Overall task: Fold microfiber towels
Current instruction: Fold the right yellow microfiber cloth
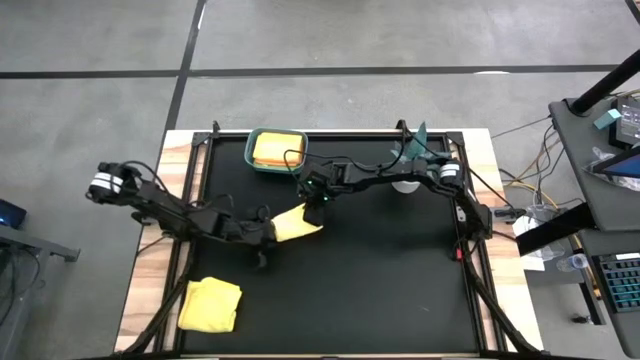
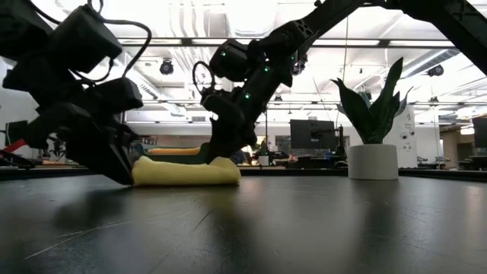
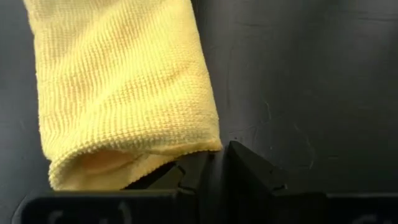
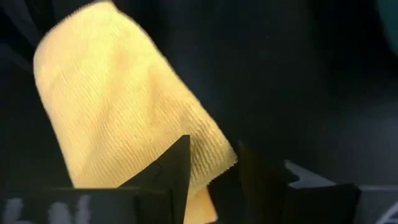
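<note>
Mid-table, on the black mat (image 1: 380,270): a folded yellow towel (image 1: 298,223) is lying flat, a long narrow bundle between the two grippers.

The left gripper (image 1: 268,234) is sitting low at the towel's end nearer the left arm. In the left wrist view its fingers (image 3: 249,171) are drawn close together right at the hemmed corner of the cloth (image 3: 127,93); whether they are pinching the fabric I cannot tell.

The right gripper (image 1: 318,203) is reaching down at the opposite end. Its fingers (image 4: 174,168) are standing partly apart, straddling the towel's edge (image 4: 130,124); whether they are gripping it I cannot tell.

A second yellow towel (image 1: 210,304) is lying folded in a rough square near the front left corner, well apart from both grippers. More yellow cloth is sitting in the teal bin (image 1: 277,135) at the back edge. Potted plant (image 2: 372,129) is standing at back right.
</note>
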